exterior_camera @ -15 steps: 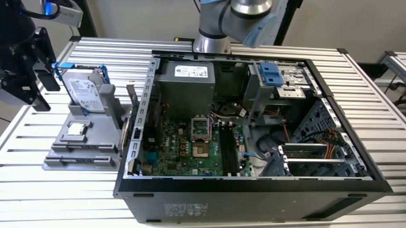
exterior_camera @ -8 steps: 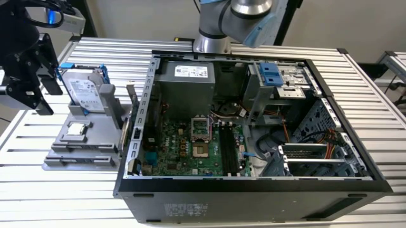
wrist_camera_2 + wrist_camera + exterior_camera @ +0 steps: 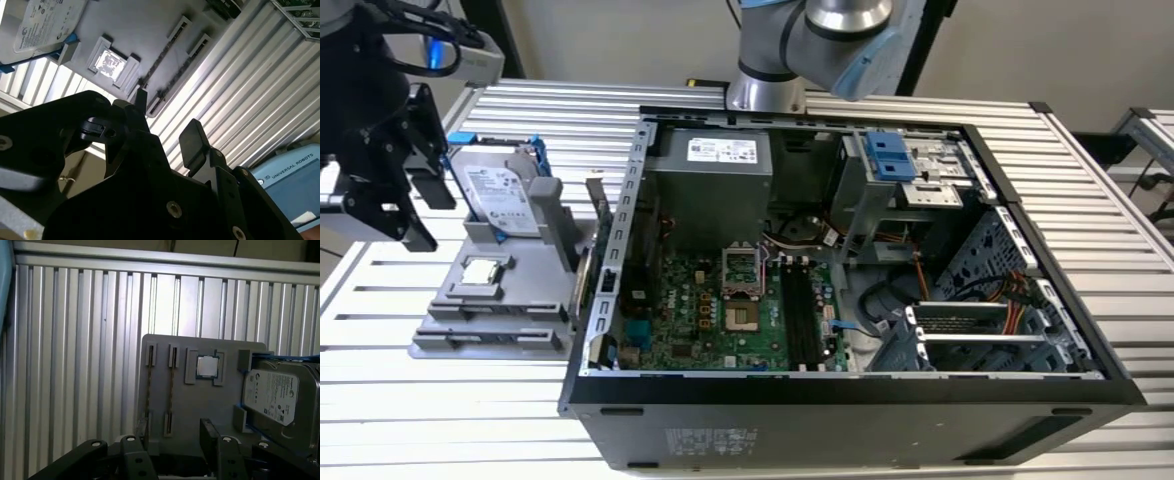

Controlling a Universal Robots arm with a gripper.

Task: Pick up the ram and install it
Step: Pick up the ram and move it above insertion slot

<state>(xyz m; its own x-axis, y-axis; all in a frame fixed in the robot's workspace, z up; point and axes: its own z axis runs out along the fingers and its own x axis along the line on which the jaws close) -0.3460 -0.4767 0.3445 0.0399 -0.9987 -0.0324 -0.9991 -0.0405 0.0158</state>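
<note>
My gripper hangs above the gray tray, jaws spread wide and empty, clear of the ram.

A slatted metal table bears a grey fixture and computer case.

Table: was ribbed bare metal, smooth, with a soft sheen.
Holder: was matt grey plastic.
Hard drive: had a bright metal lid, a paper label and a blue plastic frame.
Processor: had a shiny metal cap.
Gripper: was matt black.
Computer case: was matt black outside, bare grey sheet metal inside.
</note>
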